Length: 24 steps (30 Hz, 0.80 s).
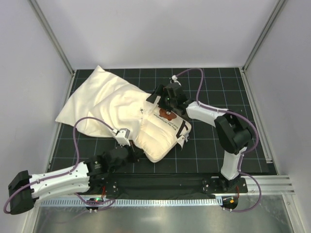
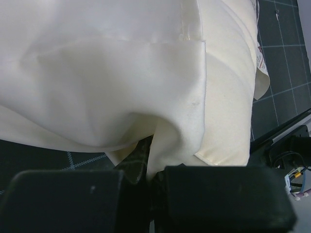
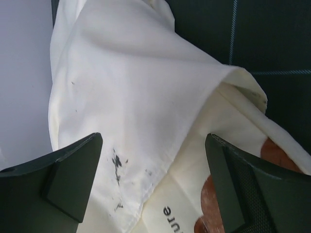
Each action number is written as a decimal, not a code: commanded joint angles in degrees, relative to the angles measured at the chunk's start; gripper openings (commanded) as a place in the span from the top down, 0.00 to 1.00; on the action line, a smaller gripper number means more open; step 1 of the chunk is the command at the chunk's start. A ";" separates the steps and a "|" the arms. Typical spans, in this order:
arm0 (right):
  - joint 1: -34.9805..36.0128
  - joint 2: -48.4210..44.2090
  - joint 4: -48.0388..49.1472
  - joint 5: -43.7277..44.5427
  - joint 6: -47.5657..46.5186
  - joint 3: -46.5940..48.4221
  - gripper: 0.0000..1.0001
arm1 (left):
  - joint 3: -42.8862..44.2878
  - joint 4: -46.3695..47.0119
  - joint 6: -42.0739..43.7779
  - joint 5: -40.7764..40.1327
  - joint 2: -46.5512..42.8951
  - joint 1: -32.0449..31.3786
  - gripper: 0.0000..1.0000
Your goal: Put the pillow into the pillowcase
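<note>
The pillowcase [image 1: 99, 99] lies wrinkled at the back left, and its open edge drapes over the far end of the pillow [image 1: 158, 138]. The pillow is a puffy cream cushion with a brown logo [image 1: 167, 115]. My left gripper [image 1: 131, 144] is at the pillow's near left corner. In the left wrist view it [image 2: 154, 167] is shut on a fold of the thin pillowcase [image 2: 121, 87], with the pillow [image 2: 228, 107] beside it. My right gripper [image 1: 167, 101] hovers open over the pillowcase edge. In the right wrist view it [image 3: 155, 194] spans the pillowcase [image 3: 126, 92] and the pillow's logo [image 3: 206, 199].
Everything rests on a black grid mat [image 1: 218, 87] enclosed by white walls. Metal frame posts stand at the back corners. A rail [image 1: 272, 182] runs along the near edge, beside the arm bases.
</note>
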 commanded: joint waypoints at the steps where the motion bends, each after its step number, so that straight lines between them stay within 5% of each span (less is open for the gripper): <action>1: -0.40 3.74 11.02 -2.86 1.57 3.54 0.06 | 1.50 1.46 0.94 -3.15 -0.31 0.07 1.00; 4: -0.84 7.08 18.40 -4.62 2.89 3.37 0.20 | 1.76 1.55 0.76 -3.94 1.09 0.07 1.00; 8: -1.54 8.32 22.49 -3.67 2.20 3.11 0.61 | 3.25 1.55 0.41 -5.26 2.85 0.07 1.00; 9: -1.54 6.15 21.79 -2.44 1.50 2.67 0.81 | 4.56 1.37 0.41 -5.70 3.03 0.16 1.00; 11: -1.54 3.15 19.06 2.48 -1.13 0.47 0.96 | 6.32 0.76 1.37 -6.05 3.30 0.16 1.00; 18: -1.46 -13.37 7.63 13.56 -8.09 -4.81 0.96 | 21.63 -0.30 8.57 -5.26 8.30 0.16 1.00; 24: -1.46 -25.94 -2.28 14.19 -11.95 -5.96 0.96 | 46.02 -7.57 19.64 -7.46 18.82 1.12 1.00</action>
